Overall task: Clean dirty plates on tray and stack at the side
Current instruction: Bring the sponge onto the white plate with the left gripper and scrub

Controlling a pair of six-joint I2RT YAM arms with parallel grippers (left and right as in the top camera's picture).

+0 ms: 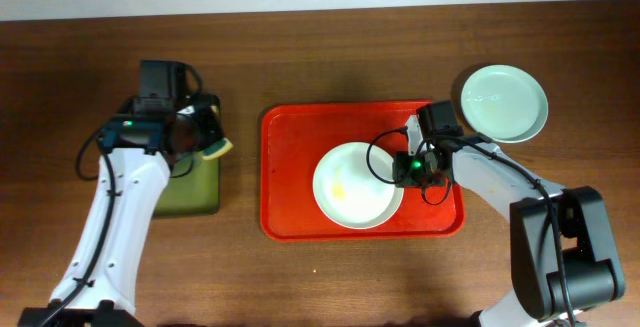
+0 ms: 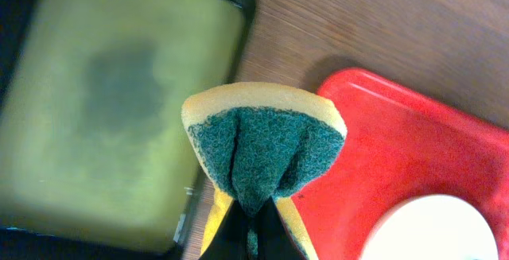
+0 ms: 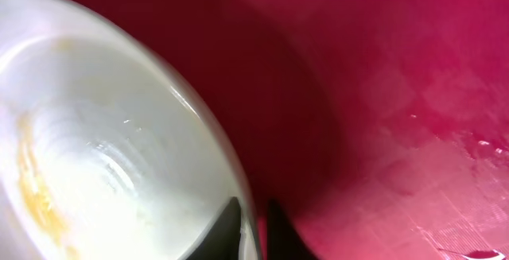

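On the wooden table [image 1: 300, 287], your left gripper [image 2: 253, 230] squeezes a sponge [image 2: 266, 145] while your right gripper [image 3: 253, 228] pinches the smeared white plate [image 3: 103, 149] on the red tray [image 3: 398, 93].

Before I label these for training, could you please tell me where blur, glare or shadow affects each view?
Overhead: sharp and evenly lit, soft shadows only. Left wrist: sponge sharp, olive tray blurred with a dark patch. Right wrist: white plate rim soft, red tray looks magenta, small glints lower right.
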